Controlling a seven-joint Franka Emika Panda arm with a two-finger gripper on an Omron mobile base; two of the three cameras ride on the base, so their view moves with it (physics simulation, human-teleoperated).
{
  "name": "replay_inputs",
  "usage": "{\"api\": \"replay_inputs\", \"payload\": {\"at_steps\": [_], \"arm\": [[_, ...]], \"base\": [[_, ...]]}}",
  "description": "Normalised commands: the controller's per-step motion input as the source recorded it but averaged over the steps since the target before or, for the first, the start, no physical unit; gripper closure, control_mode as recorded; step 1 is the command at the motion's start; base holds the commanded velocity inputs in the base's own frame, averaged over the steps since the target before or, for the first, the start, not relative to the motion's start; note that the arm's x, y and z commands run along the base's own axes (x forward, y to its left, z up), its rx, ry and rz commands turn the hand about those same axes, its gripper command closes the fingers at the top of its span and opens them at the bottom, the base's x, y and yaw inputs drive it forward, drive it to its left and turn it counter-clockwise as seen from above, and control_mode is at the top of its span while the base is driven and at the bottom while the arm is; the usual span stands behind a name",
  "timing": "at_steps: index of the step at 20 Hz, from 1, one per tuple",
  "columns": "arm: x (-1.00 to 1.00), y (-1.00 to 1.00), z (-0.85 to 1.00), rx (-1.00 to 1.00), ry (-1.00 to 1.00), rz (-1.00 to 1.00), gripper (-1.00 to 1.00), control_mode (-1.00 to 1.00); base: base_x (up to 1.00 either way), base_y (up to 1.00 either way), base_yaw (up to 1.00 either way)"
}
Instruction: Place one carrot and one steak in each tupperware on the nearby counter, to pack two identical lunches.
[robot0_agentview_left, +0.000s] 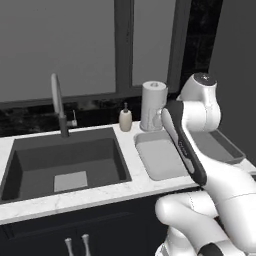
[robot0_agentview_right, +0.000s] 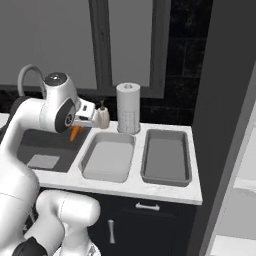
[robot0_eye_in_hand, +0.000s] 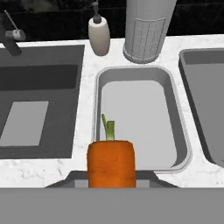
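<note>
My gripper (robot0_agentview_right: 76, 128) is shut on an orange carrot (robot0_eye_in_hand: 110, 162) with a green stem, held above the counter (robot0_agentview_right: 125, 187) between the sink and the lighter tupperware (robot0_eye_in_hand: 140, 113). In the right base view the carrot (robot0_agentview_right: 75, 133) hangs left of that tray (robot0_agentview_right: 107, 156). The darker tupperware (robot0_agentview_right: 166, 156) lies just to its right. Both trays are empty. In the left base view my arm covers part of the lighter tray (robot0_agentview_left: 157, 159) and the darker one (robot0_agentview_left: 222, 146). The steak is out of view.
A deep dark sink (robot0_agentview_left: 65, 162) with a faucet (robot0_agentview_left: 59, 105) lies left of the trays. A soap bottle (robot0_agentview_right: 103, 116) and a paper towel roll (robot0_agentview_right: 128, 107) stand behind them by the window. A dark wall panel (robot0_agentview_right: 225, 125) rises at the counter's right end.
</note>
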Motion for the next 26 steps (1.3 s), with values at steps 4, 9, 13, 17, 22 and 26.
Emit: {"api": "replay_inputs", "payload": {"at_steps": [4,9,13,17,22,26], "arm": [[0.15,-0.02,-0.14,0.01,0.0,0.0,1.0,-1.0],[0.54,-0.01,-0.91,0.0,0.12,-0.01,1.0,-1.0],[0.51,0.0,-1.0,0.0,0.28,0.0,1.0,-1.0],[0.2,0.0,-0.84,0.0,0.24,0.0,1.0,-1.0],[0.13,-0.09,-0.9,0.0,0.1,-0.01,1.0,-1.0],[0.33,-0.16,-0.81,0.0,0.05,0.0,1.0,-1.0]], "base": [[0.51,-0.19,-0.01],[0.0,0.0,0.0],[0.0,0.0,0.0],[0.0,0.0,0.0],[0.0,0.0,0.0],[0.0,0.0,0.0]]}}
